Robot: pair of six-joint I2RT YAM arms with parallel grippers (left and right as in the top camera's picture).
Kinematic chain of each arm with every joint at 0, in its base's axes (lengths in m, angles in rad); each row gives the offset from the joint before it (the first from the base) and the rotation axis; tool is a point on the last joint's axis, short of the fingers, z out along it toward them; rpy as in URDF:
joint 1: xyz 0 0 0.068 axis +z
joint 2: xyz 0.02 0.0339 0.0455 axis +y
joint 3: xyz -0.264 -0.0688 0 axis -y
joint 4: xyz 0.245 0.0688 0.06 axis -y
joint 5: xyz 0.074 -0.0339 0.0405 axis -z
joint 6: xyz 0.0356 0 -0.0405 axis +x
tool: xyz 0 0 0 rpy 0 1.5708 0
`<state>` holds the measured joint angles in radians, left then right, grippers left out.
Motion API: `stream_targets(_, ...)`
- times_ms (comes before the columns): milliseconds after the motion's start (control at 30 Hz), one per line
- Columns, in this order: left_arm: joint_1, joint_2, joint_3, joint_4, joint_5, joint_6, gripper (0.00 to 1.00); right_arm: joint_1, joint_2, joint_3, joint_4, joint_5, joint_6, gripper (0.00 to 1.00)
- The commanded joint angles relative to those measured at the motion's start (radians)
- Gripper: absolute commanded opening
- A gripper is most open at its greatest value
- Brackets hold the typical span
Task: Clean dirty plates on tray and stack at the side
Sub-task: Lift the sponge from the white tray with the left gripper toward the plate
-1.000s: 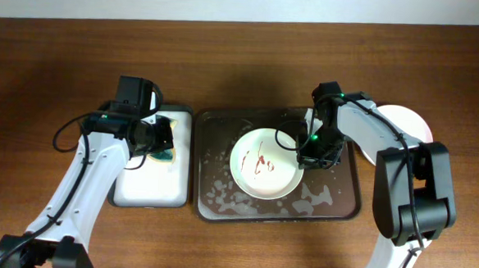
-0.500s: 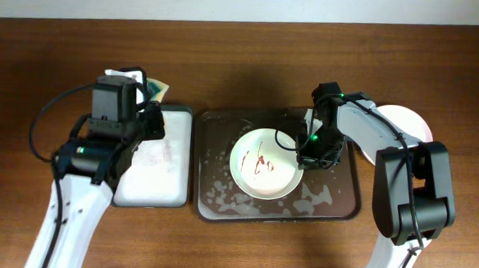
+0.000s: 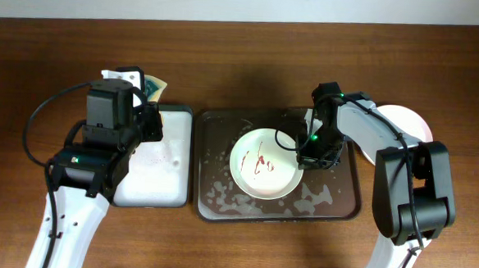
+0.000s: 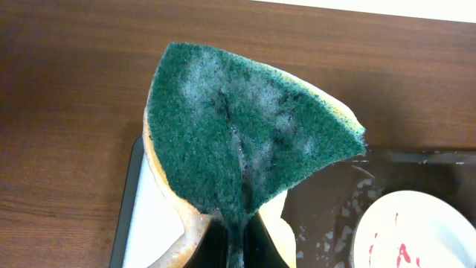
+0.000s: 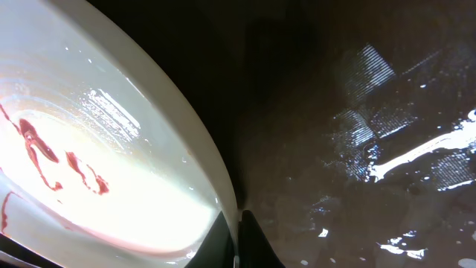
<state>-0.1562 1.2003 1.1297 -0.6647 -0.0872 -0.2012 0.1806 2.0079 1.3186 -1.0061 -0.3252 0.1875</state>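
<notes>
Item: dirty plate (image 3: 266, 164), round, white, streaked with red sauce. It lies flat near the middle of the tray (image 3: 344, 207), whose dark floor is wet and flecked with suds. The tray's long axis runs left to right across the table (image 3: 227, 51); the plate, being round, has no axis of its own. The right gripper (image 3: 308, 156) is at the plate's right edge. In the right wrist view its two fingertips are closed on the plate's rim, one tip over the white inner slope and one outside against the tray floor. The left gripper (image 4: 236, 242) is clamped on a sponge (image 4: 245, 141), green scouring face up, soapy and folded along a crease in line with the fingers. It hangs over the far left corner of the small white tray (image 3: 155, 183). The governing relation is that the dirty plate lies to the right of the left gripper and somewhat nearer the robot, well apart from it, with the white tray's width and the near rims of both trays between them. The right arm is the nearer arm and appears to be steadying the plate; the left arm likely has to carry the sponge rightward and down onto the smears. A clean plate (image 3: 408, 122) rests on the table just beyond the tray's right end.
</notes>
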Motion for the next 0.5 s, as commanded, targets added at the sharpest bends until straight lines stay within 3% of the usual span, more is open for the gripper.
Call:
stream_targets(0, -0.003, -0.017, 0.006, 0.006, -0.016, 0.016, 0.0, 0.011, 0.014, 0.0, 0.0, -0.008, 0.011, 0.04)
stream_targets(167, -0.003, 0.007, -0.027, 0.002, -0.015, 0.016, 0.0, 0.011, 0.014, 0.0, 0.0, -0.008, 0.011, 0.04)
stream_targets(333, -0.003, 0.147, -0.156, -0.002, 0.003, -0.064, 0.0, 0.011, 0.014, 0.0, 0.0, -0.008, 0.011, 0.04)
stream_targets(467, -0.003, 0.243, -0.17, -0.013, 0.129, -0.066, 0.0, 0.011, 0.014, 0.0, 0.0, -0.008, 0.007, 0.04)
